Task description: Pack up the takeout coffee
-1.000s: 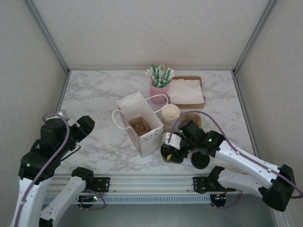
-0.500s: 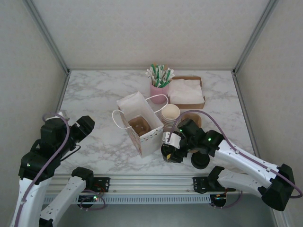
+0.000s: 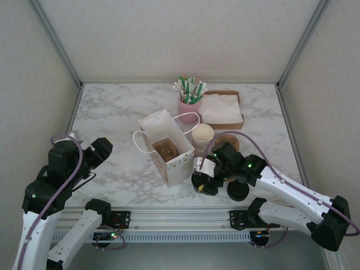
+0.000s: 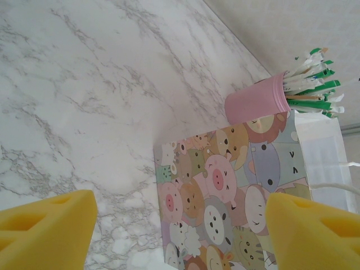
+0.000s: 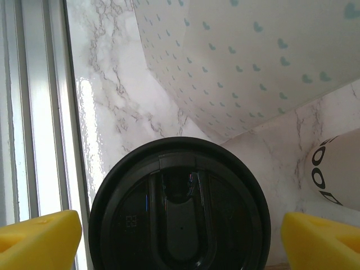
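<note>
The takeout coffee stands near the table's front edge, just right of the patterned paper bag. Its round black lid takes up the lower middle of the right wrist view. My right gripper hangs over it, open, with one yellow fingertip on each side of the lid and a small gap to each. The bag stands open with a brown carrier inside. My left gripper is open at the left of the table, facing the bag's animal-print side with nothing between its fingers.
A stack of lidless cream cups stands behind the right gripper. A loose black lid lies to its right. A pink cup of stir sticks and a box of napkins sit at the back. The table's metal rail is close by.
</note>
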